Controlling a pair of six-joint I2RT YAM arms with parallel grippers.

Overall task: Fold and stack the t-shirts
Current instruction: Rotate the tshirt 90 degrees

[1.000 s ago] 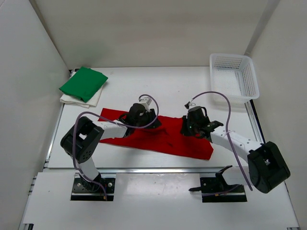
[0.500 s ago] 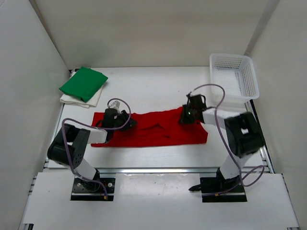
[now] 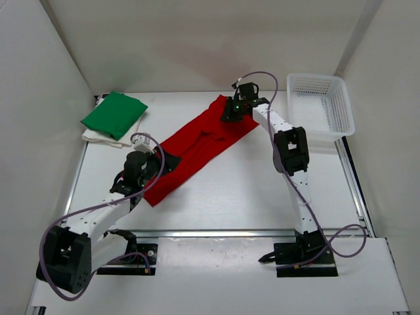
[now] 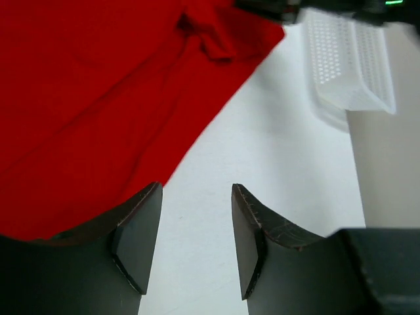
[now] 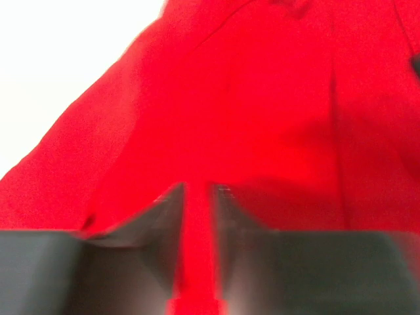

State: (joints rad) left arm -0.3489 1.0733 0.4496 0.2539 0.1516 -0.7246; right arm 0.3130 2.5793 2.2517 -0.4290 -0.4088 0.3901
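Observation:
The red t-shirt (image 3: 197, 147) lies stretched in a diagonal band from the near left to the far middle of the table. My right gripper (image 3: 233, 110) is opening at its far end; in the right wrist view red cloth (image 5: 249, 98) fills the frame and runs through the narrow gap of the gripper (image 5: 198, 190). My left gripper (image 3: 168, 163) is open and empty beside the shirt's near part; in the left wrist view bare table shows inside the gripper (image 4: 195, 190), with the red shirt (image 4: 98, 98) to its left. The folded green t-shirt (image 3: 115, 113) lies on the white t-shirt (image 3: 110, 137) at the far left.
A white mesh basket (image 3: 321, 105) stands at the far right corner, close to my right gripper; it also shows in the left wrist view (image 4: 348, 59). White walls enclose the table on the left, back and right.
My right gripper has carried its end of the red shirt from the table's middle to the far side near the basket. My left gripper has let go and drawn back to the near left.

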